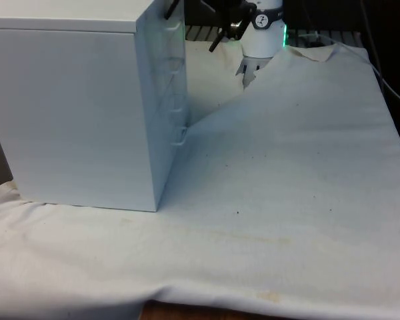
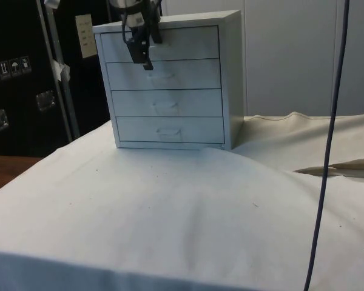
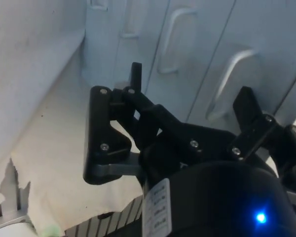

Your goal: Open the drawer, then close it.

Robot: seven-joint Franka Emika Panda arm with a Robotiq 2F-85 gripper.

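Hovering in front of the chest's upper part, the black two-finger end effector (image 2: 143, 54) hangs just off the drawer fronts, fingers pointing down, about level w/ the seam between top and second drawer. In the wrist view its fingers (image 3: 136, 79) are spread apart w/ nothing between them, and a curved handle (image 3: 226, 79) sits in the gap beyond the tips, apart from both pads; no contact yet as far as I can tell.

The pale grey-white four-drawer chest (image 2: 170, 82) stands on the white-cloth bench (image 2: 170, 212) near its far edge in the side view, drawer fronts facing that camera. From the front view it turns a blank side to the camera, fronts along its right face (image 1: 170, 100), at the bench's left part near the edge closest to that camera.

All four drawers look shut, fronts flush. Each has a small bow-shaped handle of the same pale colour, mid-front, long axis running horizontally across the drawer. Second drawer's handle (image 2: 161, 76) lies just beside and slightly below the tips.

Judgement: the coming move turns on this: handle is ahead of the tips, toward the chest face, so the approach is a short push in, fingers straddling the handle bar across its long axis, then pinch and pull straight out, perpendicular to the front. Can't tell which of the upper drawers is meant.
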